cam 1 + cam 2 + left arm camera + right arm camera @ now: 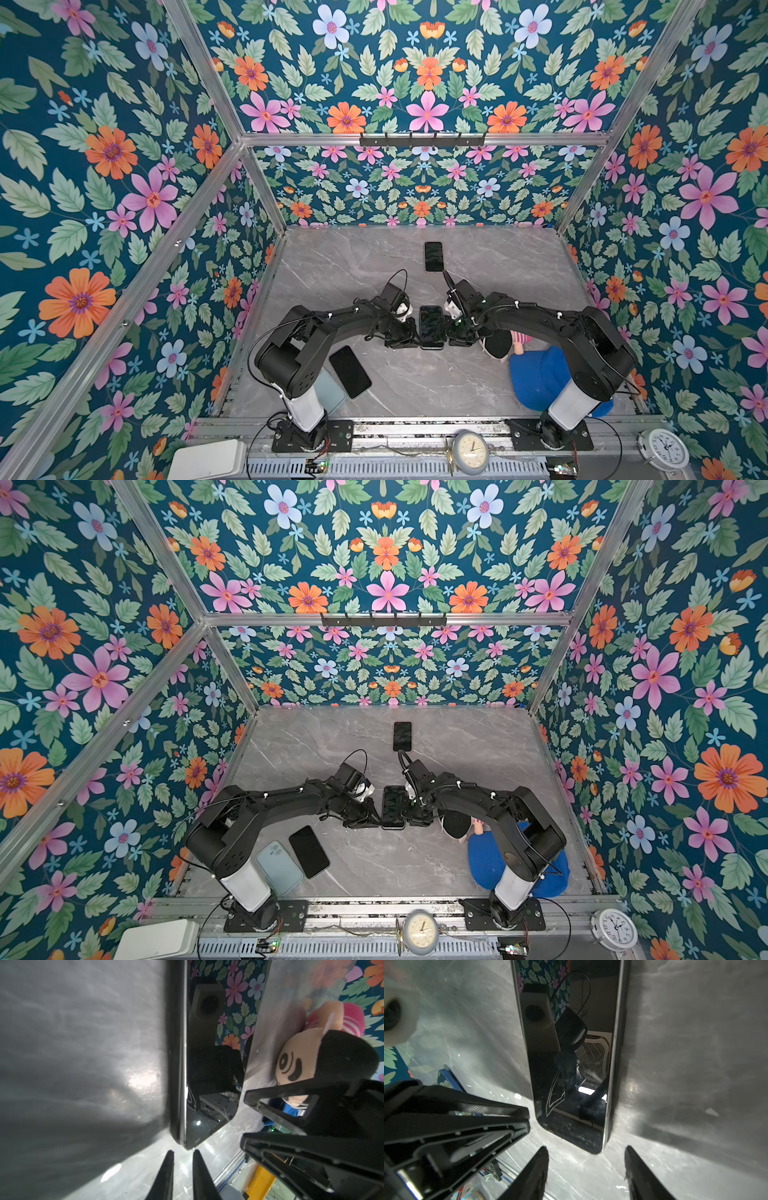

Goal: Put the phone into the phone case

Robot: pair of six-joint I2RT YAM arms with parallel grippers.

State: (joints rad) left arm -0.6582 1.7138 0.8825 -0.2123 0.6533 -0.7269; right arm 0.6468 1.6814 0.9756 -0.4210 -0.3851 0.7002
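Note:
A black phone [431, 326] [393, 806] lies screen up at mid-table between both grippers. My left gripper [409, 332] [182, 1152] sits at its left long edge, with only a narrow gap between the fingers and nothing in it. The phone's [187, 1084] corner lies just past the fingertips. A dark rim runs outside its silver band; I cannot tell if that is a case. My right gripper [453, 330] [586, 1148] stands partly open at the right edge, with the phone's [571, 1064] near end just ahead. A light blue phone case [279, 866] lies by the left arm's base.
A second black phone [350, 371] lies next to the blue case, and a third [433, 256] lies farther back. A doll [295, 1059] and a blue hat [540, 374] lie under the right arm. Two clocks [469, 453] [663, 449] and a white box [208, 459] stand along the front rail.

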